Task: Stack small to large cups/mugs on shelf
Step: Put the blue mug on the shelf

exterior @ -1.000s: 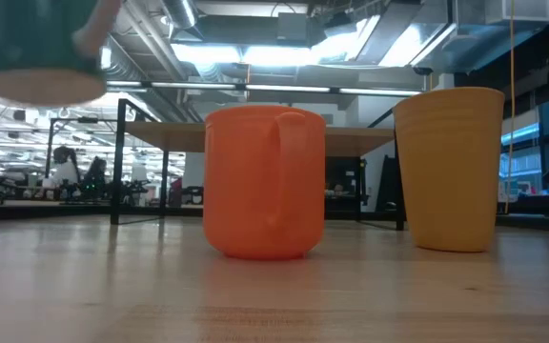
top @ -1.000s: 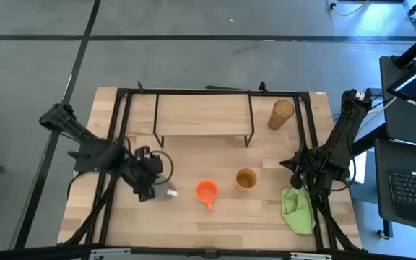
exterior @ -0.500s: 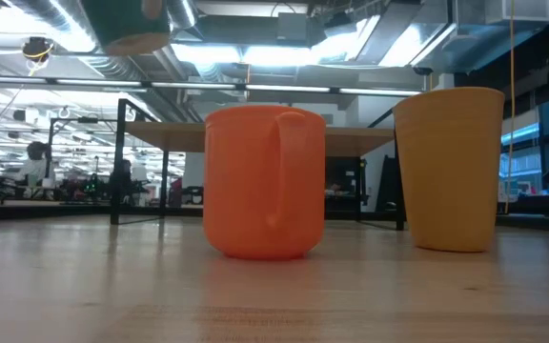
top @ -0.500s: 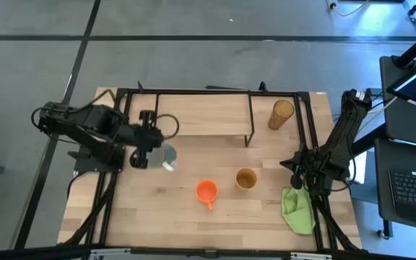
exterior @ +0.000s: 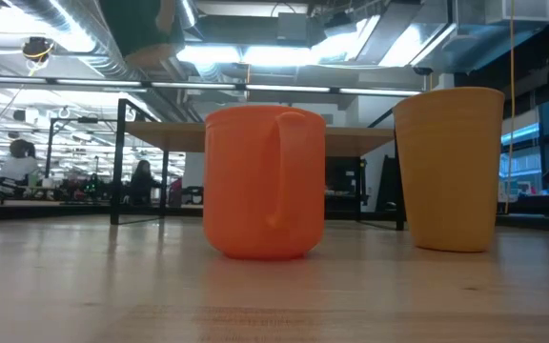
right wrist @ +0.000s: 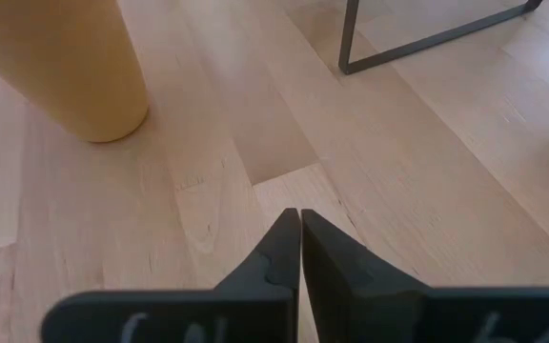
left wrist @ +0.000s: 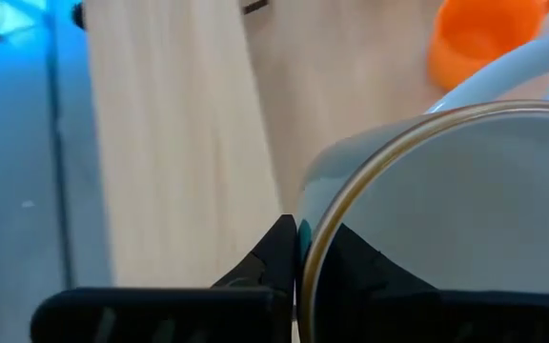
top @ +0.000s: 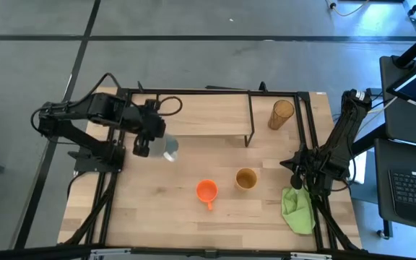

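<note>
My left gripper (top: 152, 139) is shut on the white mug (top: 169, 149), held in the air just in front of the shelf's left part. The mug also shows at the top of the low view (exterior: 146, 29). The shelf (top: 202, 115), a light-wood board on black wire legs, stands at the far middle with nothing on it. The orange mug (top: 206, 191) and the tan cup (top: 246, 178) stand on the table in front of it. The amber tumbler (top: 281, 114) stands to the right of the shelf. My right gripper (top: 297, 173) is shut and empty, right of the tan cup. My left gripper pinches the white mug's rim (left wrist: 305, 250), one finger (left wrist: 279, 250) outside the wall and one finger (left wrist: 351, 259) inside the mug. The fingers come from the table's left side. The mug is lifted clear of the table, its mouth toward the gripper.
A green cloth (top: 298, 211) lies at the near right, below my right gripper. A black frame (top: 125, 97) runs around the table's edges. The tan cup (right wrist: 60, 67) and a shelf leg (right wrist: 427, 38) show ahead of my right gripper.
My left gripper has gone up and toward the table's far edge with the white mug, from the near left of the table to just in front of the shelf. The mug is lifted clear and has risen to the top of the low view.
</note>
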